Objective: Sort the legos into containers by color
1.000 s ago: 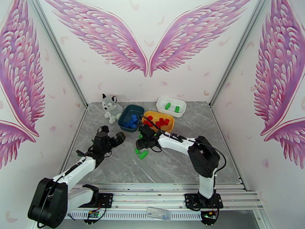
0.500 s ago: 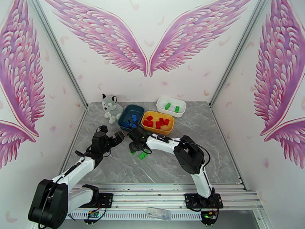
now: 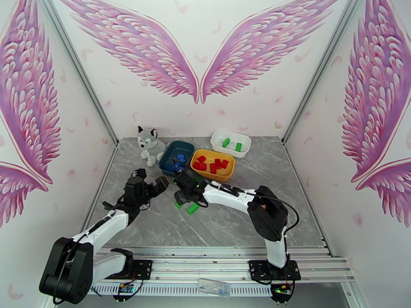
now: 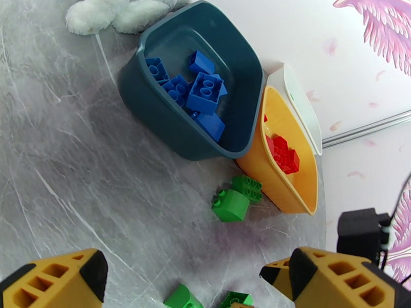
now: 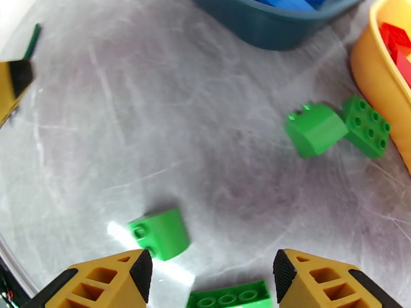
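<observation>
At the bottom of the right wrist view, the right gripper (image 5: 208, 275) hangs with jaws spread wide and empty over a long green brick (image 5: 231, 299). A sloped green brick (image 5: 159, 234) lies just up and left. The left gripper (image 4: 195, 268) is also spread and holds nothing. Further up, two more green bricks (image 5: 314, 128) touch beside the yellow tub (image 5: 372, 78). Blue bricks (image 4: 205, 91) lie in the teal tub (image 4: 154, 103) and red bricks (image 4: 282, 152) in the yellow one. The greens look to be the step in hand. The next move likely calls for lowering, closing on one and carrying it to the white tub (image 3: 231, 133) at the back.
</observation>
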Motion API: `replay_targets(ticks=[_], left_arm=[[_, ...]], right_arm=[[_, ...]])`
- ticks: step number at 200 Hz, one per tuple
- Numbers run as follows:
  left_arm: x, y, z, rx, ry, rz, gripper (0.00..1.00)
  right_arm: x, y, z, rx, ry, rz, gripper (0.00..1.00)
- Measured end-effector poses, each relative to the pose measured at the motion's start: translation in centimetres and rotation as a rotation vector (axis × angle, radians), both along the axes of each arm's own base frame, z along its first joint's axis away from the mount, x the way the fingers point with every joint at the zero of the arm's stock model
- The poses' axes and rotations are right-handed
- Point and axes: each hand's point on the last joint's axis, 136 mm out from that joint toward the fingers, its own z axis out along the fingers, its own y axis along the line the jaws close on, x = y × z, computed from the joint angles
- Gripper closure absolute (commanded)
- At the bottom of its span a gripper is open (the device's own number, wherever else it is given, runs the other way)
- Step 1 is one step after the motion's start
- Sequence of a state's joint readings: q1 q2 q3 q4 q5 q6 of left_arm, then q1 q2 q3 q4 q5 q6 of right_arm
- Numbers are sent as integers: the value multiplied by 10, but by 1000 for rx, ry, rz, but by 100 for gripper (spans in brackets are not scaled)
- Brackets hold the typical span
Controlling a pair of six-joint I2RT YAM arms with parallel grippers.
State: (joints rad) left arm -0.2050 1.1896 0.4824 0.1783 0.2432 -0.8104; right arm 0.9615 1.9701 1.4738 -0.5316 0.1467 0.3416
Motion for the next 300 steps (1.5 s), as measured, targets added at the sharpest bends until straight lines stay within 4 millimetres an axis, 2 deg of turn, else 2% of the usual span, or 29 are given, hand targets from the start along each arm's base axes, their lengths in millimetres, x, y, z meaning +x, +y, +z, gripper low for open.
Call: replay_targets(ticks=[20, 44, 74, 98, 146, 219, 236, 257, 300], left_arm=[[1, 4, -4, -7, 8, 13, 1], [1, 12, -19, -27, 50, 42, 1], [-1, 12, -41, -56, 110, 46, 1], [-1, 12, -51, -72, 140, 52, 1], [0, 11, -49, -83, 133, 50, 1], [-1, 9, -48, -91, 132, 38, 1], [-1, 9, -48, -92, 132, 36, 1], [0, 8, -47, -94, 128, 33, 1], [0, 5, -43, -107, 116, 20, 1]], right_arm=[[-8, 13, -3, -14, 0, 32, 30], [-6, 21, -15, -38, 10, 48, 34], [-6, 18, -33, -85, 32, 51, 38], [-2, 19, -43, -118, 36, 44, 43], [2, 20, -51, -139, 31, 35, 54], [1, 19, -58, -148, 43, 28, 49], [1, 18, -62, -153, 49, 24, 54], [0, 18, -64, -148, 59, 17, 65], [0, 15, -61, -154, 51, 9, 67]])
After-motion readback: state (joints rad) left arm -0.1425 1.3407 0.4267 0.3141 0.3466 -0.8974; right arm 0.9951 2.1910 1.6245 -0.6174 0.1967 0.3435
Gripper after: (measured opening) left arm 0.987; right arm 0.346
